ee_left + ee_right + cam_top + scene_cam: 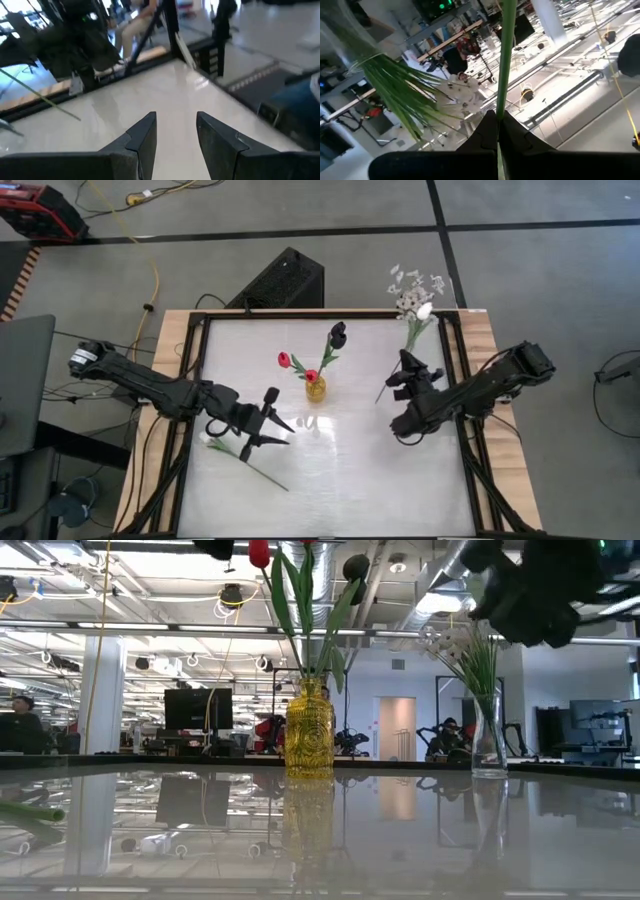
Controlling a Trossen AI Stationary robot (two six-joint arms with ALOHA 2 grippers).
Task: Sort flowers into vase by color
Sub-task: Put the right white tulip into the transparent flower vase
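Green stem (506, 55) sits pinched between the closed fingers of the right gripper (497, 131), which hangs above the table near its right edge. In the high view that stem (383, 392) slants up from the gripper (408, 372) toward the clear vase (489, 732) at the far right corner, where sprays of tiny white blossoms (408, 285) stand among narrow green leaves (402, 97).

Near the left edge, the left gripper (272, 420) hovers over the white table (360, 470) with its fingers (142, 137) apart and nothing between them. Just beside it, toward the near edge, a flower (240, 457) lies flat on the table.

Around the middle of the table stands a yellow vase (309, 730), holding two red buds (284, 360) and a dark bloom (338, 333) on green stems.
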